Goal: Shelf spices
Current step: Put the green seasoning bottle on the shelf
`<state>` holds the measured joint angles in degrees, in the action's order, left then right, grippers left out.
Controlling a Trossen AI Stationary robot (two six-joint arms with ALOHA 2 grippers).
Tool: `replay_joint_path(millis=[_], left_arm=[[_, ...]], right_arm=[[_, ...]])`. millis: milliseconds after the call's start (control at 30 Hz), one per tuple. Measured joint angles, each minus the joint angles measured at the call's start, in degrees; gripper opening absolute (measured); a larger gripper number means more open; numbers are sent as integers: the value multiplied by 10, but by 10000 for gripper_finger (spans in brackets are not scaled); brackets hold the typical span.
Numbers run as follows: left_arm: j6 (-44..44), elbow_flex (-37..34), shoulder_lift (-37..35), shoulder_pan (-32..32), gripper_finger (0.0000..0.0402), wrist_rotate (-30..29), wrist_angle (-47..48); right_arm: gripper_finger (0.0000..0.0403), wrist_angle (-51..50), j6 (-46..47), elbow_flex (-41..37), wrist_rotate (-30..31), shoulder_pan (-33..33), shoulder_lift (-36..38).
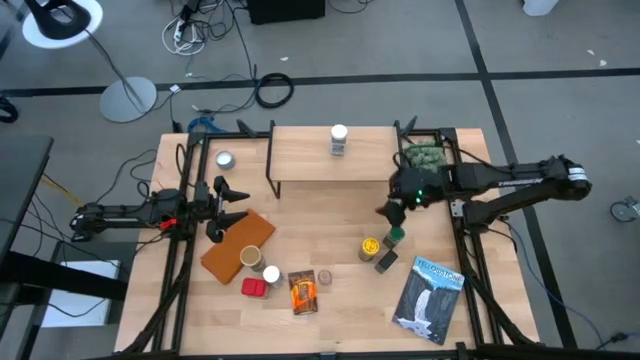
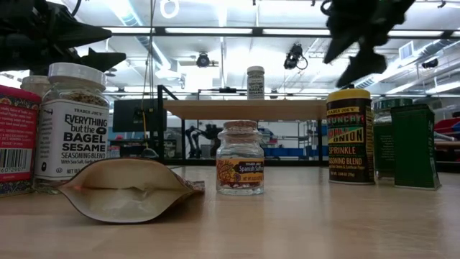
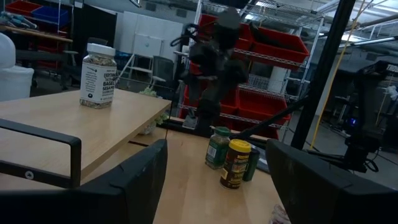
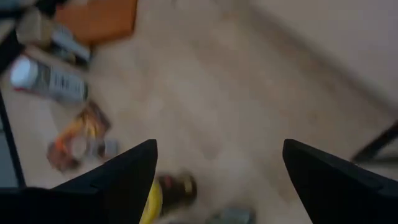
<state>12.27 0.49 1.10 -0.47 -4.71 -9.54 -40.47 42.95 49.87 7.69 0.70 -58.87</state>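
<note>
The shelf point(image 1: 331, 163) stands at the table's far middle, and one white-lidded spice jar point(image 1: 339, 140) stands upright on its top board. The other spices rest on the table. A yellow-lidded jar point(image 1: 371, 246), a green-lidded jar point(image 1: 396, 237) and a dark box point(image 1: 386, 261) stand near the right. A tan cylinder point(image 1: 250, 256), a white-lidded jar point(image 1: 270, 273), a red tin point(image 1: 253, 288), an orange packet point(image 1: 303, 291) and a small glass jar point(image 1: 324, 277) lie toward the near left. My right gripper point(image 1: 393, 212) hangs open, tilted down, above and just beyond the green-lidded jar. My left gripper point(image 1: 232, 205) waits open at the left.
A flat brown slab point(image 1: 238, 246) lies by the left gripper, and a small silver tin point(image 1: 224, 159) sits left of the shelf. A picture book point(image 1: 430, 297) lies at the near right. Bare tabletop shows between the shelf and the spices.
</note>
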Motion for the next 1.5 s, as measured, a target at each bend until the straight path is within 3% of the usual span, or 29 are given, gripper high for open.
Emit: replay_joint_path(millis=[300,567,933,1133,1500], left_arm=[[0,0,0,0,278,0,0],[0,0,0,0,278,0,0],[0,0,0,0,278,0,0],[0,0,0,0,278,0,0],[0,0,0,0,278,0,0]], right_arm=[[346,-144,165,0,37,117,0],[346,-153,215,0,62,152,-3],[346,-149,187,0,-3,154,-108],[346,-137,176,0,-4,154,-167],[345,-78,85,6,-36,126,-208]])
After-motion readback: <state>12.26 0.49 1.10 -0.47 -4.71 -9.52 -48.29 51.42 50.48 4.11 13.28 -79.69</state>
